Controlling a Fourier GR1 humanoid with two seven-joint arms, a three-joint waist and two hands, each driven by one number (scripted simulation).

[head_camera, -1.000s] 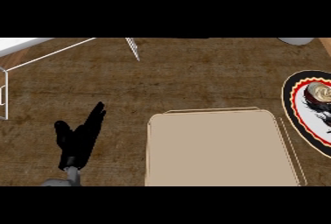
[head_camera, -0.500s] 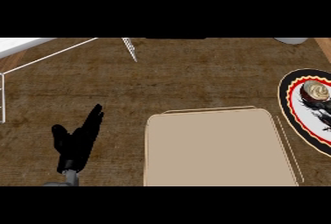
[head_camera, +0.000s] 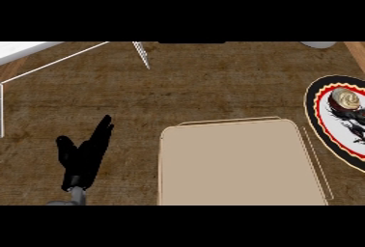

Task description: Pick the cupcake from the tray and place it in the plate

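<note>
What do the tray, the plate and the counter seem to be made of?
The tray looks like matte beige plastic or pale wood: flat even colour, no shine. The plate seems glazed ceramic, with a black rim, red line and white middle. The counter looks like brown wood, streaked with grain.

Brown counter (head_camera: 214,87) carries tan tray (head_camera: 235,164), near centre; plate (head_camera: 321,120) at right edge.

tan tray (head_camera: 235,164), brown woodgrain counter (head_camera: 214,82), black hand (head_camera: 85,154). plate (head_camera: 322,120): black rim w/ red line, white centre w/ black marks; cupcake (head_camera: 348,98) beige swirl.
</note>
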